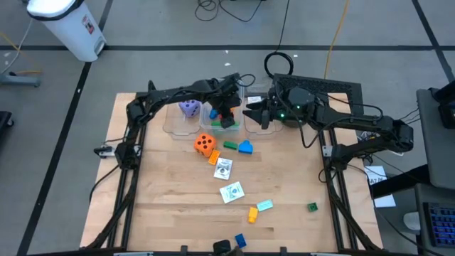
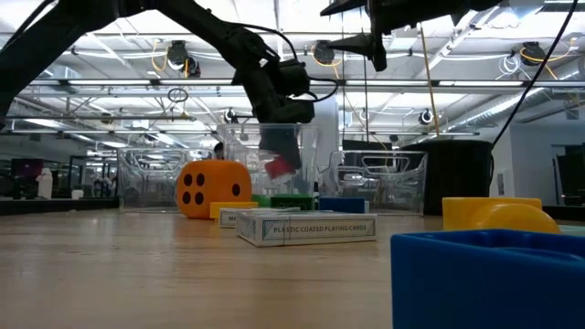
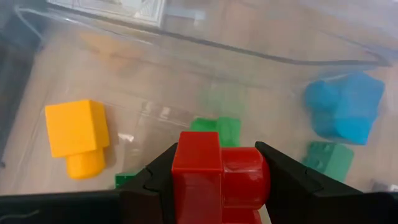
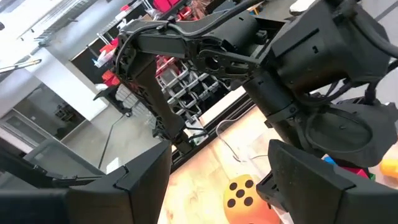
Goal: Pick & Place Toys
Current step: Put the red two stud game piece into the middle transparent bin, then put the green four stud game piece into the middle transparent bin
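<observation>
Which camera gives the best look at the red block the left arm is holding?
The left wrist view: the red block fills the frame between the left gripper fingers. The low view shows it blurred behind plastic; the high view hides it; the right wrist view misses it.

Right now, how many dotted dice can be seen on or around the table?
2. The orange dotted die sits on the wooden table, just in front of the clear plastic tubs. The purple dotted die lies inside the leftmost tub. Others may be hidden beneath the arms.

My left claw (image 2: 279, 146): gripping red block (image 2: 280, 165) over clear tub (image 2: 274, 174).
Die (image 2: 213, 190): orange, on table (image 2: 137, 265).
Cards (image 2: 306, 228): boxed, nearer camera.
</observation>
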Controlling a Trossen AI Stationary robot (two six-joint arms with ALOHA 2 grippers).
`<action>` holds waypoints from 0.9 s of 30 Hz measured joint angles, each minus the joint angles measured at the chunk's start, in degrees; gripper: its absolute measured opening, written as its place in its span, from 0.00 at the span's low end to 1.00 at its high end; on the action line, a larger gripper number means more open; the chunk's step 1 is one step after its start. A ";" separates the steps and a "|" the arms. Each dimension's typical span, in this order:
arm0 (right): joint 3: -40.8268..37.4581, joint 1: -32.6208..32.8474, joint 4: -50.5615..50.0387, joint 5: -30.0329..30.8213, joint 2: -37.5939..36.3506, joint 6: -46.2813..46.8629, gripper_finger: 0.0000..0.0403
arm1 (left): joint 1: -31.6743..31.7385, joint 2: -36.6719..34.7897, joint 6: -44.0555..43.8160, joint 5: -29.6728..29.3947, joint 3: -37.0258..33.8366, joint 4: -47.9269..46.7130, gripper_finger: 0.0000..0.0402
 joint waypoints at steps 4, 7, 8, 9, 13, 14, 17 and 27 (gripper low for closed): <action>-0.02 0.09 -0.10 -0.01 0.00 0.02 0.65 | 0.32 0.51 0.36 -0.08 0.76 -0.51 0.42; 0.00 0.09 -0.14 0.02 0.00 0.00 0.65 | 0.64 0.51 0.51 -0.17 0.76 -0.51 0.42; 0.00 0.09 -0.14 0.03 0.00 0.00 0.65 | 0.77 0.51 0.55 -0.20 0.76 -0.51 0.42; 0.00 0.07 -0.16 0.03 0.00 0.00 0.65 | 0.90 0.51 0.55 -0.25 0.76 -0.51 0.42; 0.00 0.05 -0.18 0.02 0.00 -0.09 0.65 | 1.16 0.54 0.24 -0.31 0.76 -0.53 0.50; -0.01 0.05 -0.18 0.02 0.00 -0.11 0.65 | 1.16 0.54 0.26 -0.33 0.76 -0.53 0.52; -0.02 0.05 -0.20 0.02 0.00 -0.18 0.65 | 1.11 0.55 0.31 -0.31 0.76 -0.48 0.56; -0.02 0.05 -0.20 0.02 0.00 -0.20 0.65 | 1.11 -0.37 -1.82 -1.44 1.67 1.15 0.57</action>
